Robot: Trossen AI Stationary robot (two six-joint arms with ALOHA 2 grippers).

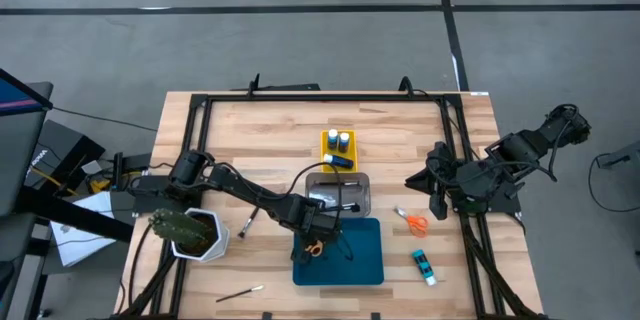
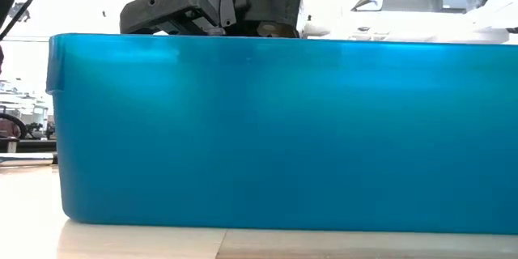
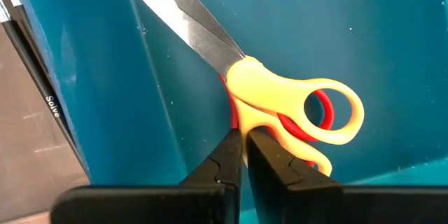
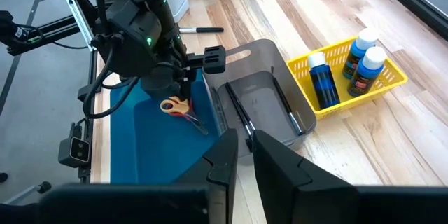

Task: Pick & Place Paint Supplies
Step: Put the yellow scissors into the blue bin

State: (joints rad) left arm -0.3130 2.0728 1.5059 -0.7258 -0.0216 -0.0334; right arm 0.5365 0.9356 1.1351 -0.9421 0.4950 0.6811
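Scissors (image 3: 280,98) with yellow-orange handles and red inner rims lie in the blue tray (image 1: 355,260), blades toward its wall. My left gripper (image 3: 245,143) stands over them, pointing steeply down, shut at their handles. The high view shows it above the scissors (image 1: 313,248). My right gripper (image 4: 245,150) hangs slightly open and bare over the table's right side (image 1: 415,182). Another pair of orange scissors (image 1: 415,223) and a blue bottle (image 1: 424,267) lie on the table to the tray's right. Two brushes (image 1: 245,223) (image 1: 240,292) lie to its left. My left gripper pinches a thin part of the scissors' handle (image 3: 236,115) just behind the pivot, between its two fingertips (image 3: 227,155). The fingers come from above, steeply down. The scissors rest on the blue tray's floor, blades toward the tray wall (image 3: 161,112).
A clear tray (image 1: 360,200) holding dark brushes sits just behind the blue tray. Behind that is a yellow tray (image 1: 325,140) with blue bottles (image 4: 364,59). A cactus in a white pot (image 1: 190,232) stands at the near left. The blue tray's wall (image 2: 275,129) fills the low view.
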